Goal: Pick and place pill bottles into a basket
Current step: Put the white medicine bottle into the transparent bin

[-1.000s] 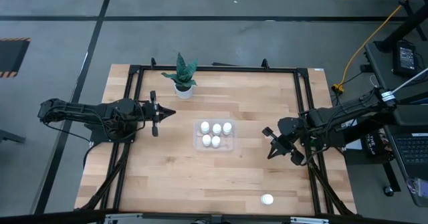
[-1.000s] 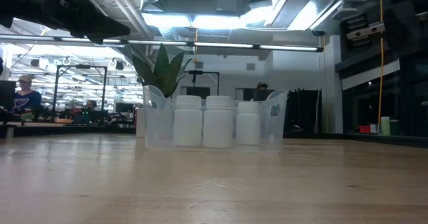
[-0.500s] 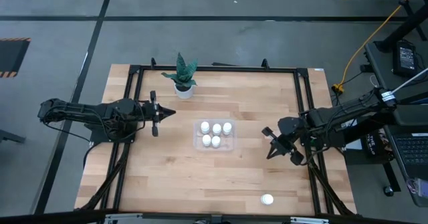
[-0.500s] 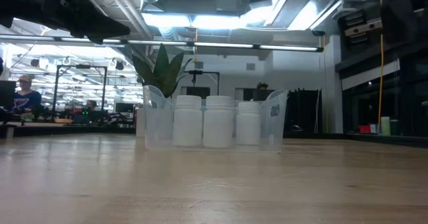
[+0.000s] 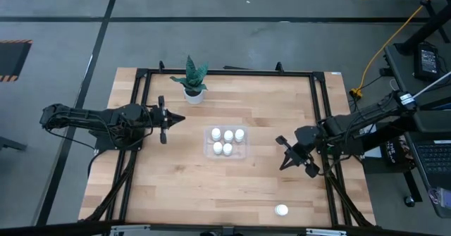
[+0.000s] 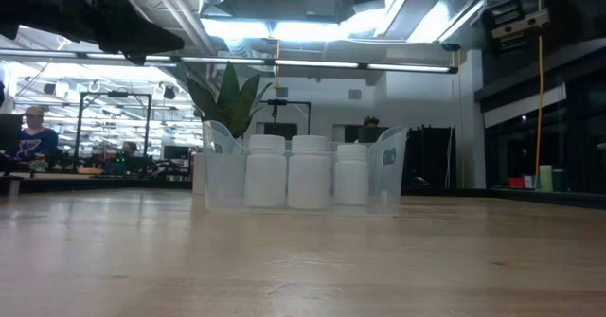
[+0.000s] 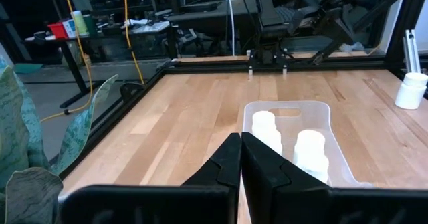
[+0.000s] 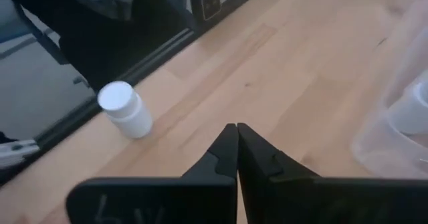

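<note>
The clear basket (image 5: 243, 153) stands at the table's middle with several white pill bottles (image 5: 227, 135) upright inside; it also shows in the low view (image 6: 216, 180) and the left wrist view (image 7: 340, 150). One more white bottle (image 5: 282, 210) stands on its base near the table's front edge, seen in the right wrist view (image 8: 125, 109). My left gripper (image 5: 180, 118) is shut and empty, left of the basket, above the table. My right gripper (image 5: 281, 165) is shut and empty, right of the basket, pointing toward the front.
A white pot with a green plant (image 5: 192, 81) stands at the far side, left of centre. A black frame (image 5: 225, 72) runs round the table's edges. Bare wood lies between the basket and the lone bottle.
My right gripper has moved slightly toward the table's near edge, staying shut. The bottles and the basket have kept still.
</note>
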